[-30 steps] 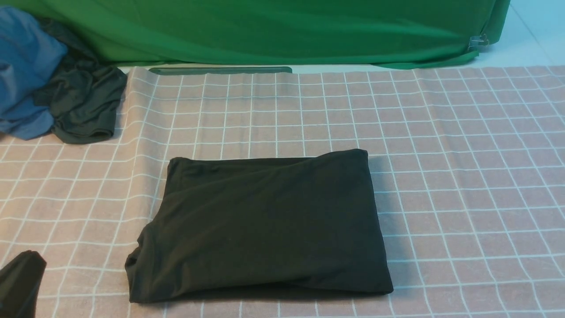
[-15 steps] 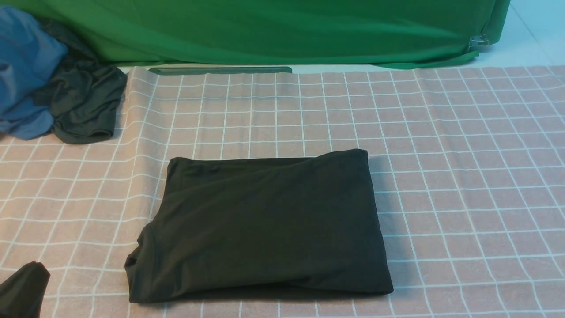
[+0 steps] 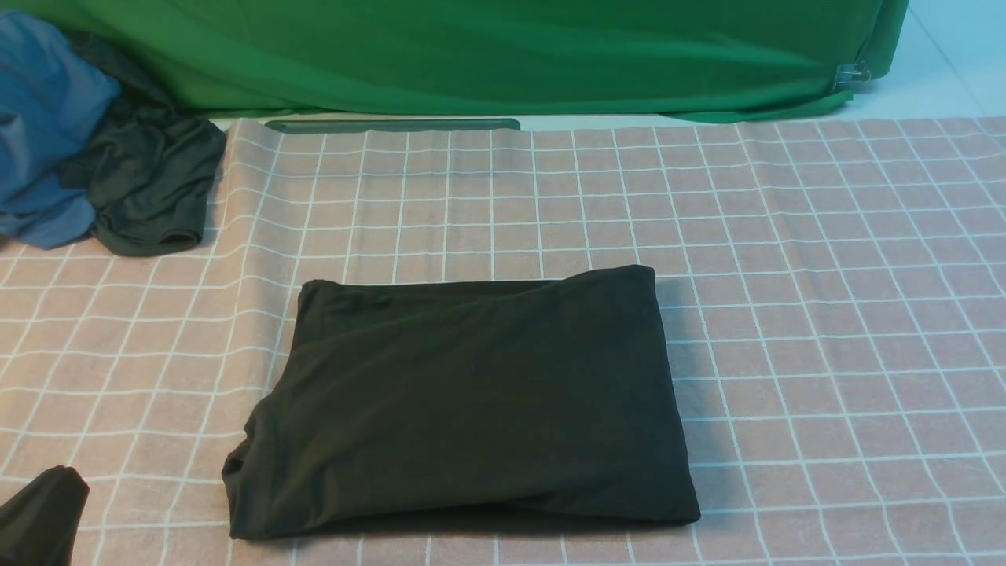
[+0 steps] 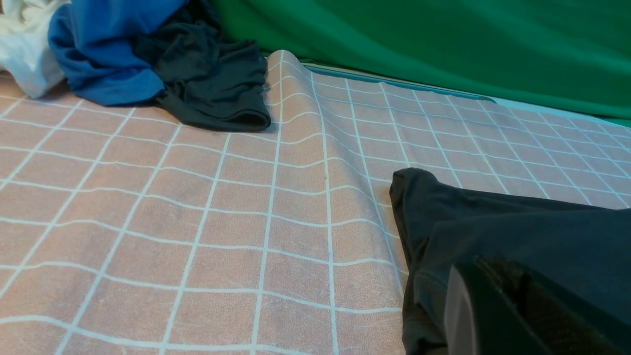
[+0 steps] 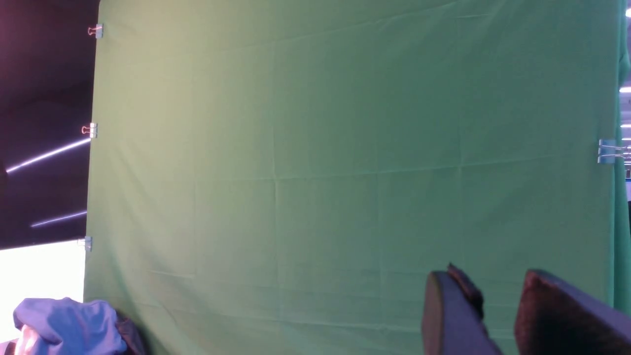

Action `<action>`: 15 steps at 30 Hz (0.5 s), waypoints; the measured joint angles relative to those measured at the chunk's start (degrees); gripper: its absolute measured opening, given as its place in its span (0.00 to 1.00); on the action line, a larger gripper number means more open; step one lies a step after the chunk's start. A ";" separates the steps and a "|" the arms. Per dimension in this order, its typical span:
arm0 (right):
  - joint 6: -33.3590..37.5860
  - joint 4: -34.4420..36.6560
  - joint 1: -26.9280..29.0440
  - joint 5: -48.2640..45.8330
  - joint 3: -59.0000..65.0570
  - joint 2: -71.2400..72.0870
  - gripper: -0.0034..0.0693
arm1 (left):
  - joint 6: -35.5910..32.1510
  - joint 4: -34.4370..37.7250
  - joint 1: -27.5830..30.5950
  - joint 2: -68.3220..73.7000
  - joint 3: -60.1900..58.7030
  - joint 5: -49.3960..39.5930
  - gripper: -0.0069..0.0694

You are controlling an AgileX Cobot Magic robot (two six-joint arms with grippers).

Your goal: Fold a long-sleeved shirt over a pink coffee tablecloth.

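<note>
Your large black soft-knit long-sleeved shirt lies folded into a compact rectangle on the wide pink-brown, white-gridded tablecloth, well apart from the crumpled dark grey-green garment, so folding looks finished. Your left end effector, beside the shirt's near corner, is closed on nothing. Your right end effector points at the green backdrop, its jaws partly apart and empty.

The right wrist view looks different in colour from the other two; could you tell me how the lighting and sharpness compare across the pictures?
Right wrist view: green cloth dull and washed out, a dark purplish corner, right gripper blurred. Front view: even light, the shirt casts a soft shadow on the tablecloth. Left wrist view: vivid colours, sharp grid lines, left gripper out of focus.
</note>
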State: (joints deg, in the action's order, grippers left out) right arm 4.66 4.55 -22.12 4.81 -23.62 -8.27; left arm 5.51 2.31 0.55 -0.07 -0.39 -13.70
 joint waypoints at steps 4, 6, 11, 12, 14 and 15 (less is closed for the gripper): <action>1.46 0.00 0.00 -0.26 0.00 0.05 0.39 | 0.00 0.00 0.00 -0.02 0.00 0.00 0.11; 5.68 0.00 0.12 -2.66 0.13 0.38 0.39 | 0.00 0.00 0.00 -0.02 0.00 0.00 0.11; 13.39 0.00 5.54 -8.81 3.71 1.15 0.39 | -0.24 0.00 0.00 -0.02 0.00 0.00 0.11; 13.92 0.00 8.04 -9.74 6.21 1.15 0.39 | -0.24 0.00 0.00 -0.02 0.00 0.00 0.11; 14.28 0.00 9.80 -10.41 8.32 1.22 0.39 | -0.26 0.00 0.00 -0.02 0.00 0.00 0.11; 14.63 0.00 12.38 -10.84 11.60 1.35 0.39 | -0.31 0.00 0.00 -0.02 0.00 0.00 0.11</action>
State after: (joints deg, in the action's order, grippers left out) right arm 19.29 4.55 -9.73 -6.04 -12.02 -6.92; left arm 5.20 2.31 0.55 -0.09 -0.39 -13.70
